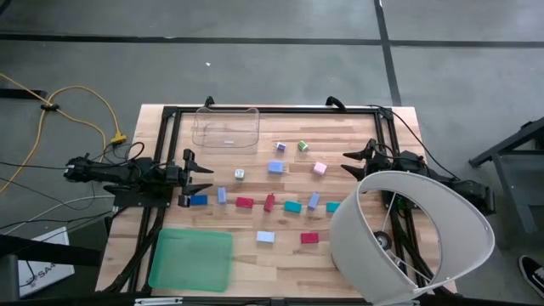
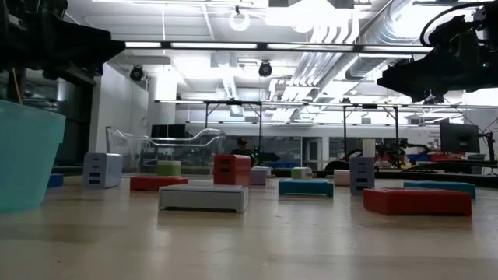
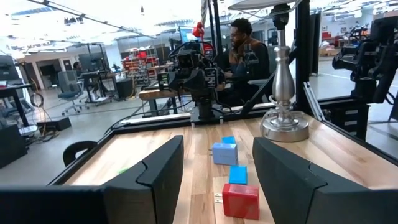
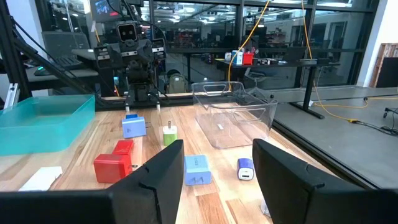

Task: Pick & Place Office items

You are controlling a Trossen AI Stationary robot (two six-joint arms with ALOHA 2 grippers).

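Several small office items lie scattered on the wooden table (image 1: 255, 255): a blue block (image 1: 199, 201), red blocks (image 1: 244, 202) (image 1: 309, 238), a teal block (image 1: 292, 206), a pink one (image 1: 320, 168), a green one (image 1: 303, 146) and a white one (image 1: 265, 237). They rest flat on the wood. At the table's left edge my left gripper (image 1: 204, 178) is open, held level above the wood and pointing right. My right gripper (image 1: 348, 164) is open at the right edge, pointing left. Nothing is between either pair of fingers.
A clear plastic bin (image 1: 225, 127) stands at the far edge, left of centre. A green bin (image 1: 191, 257) lies at the near left corner. A lamp with a white shade (image 1: 408, 238) and a silver base (image 3: 283, 118) stands at the near right. A person (image 3: 242, 43) sits beyond the table.
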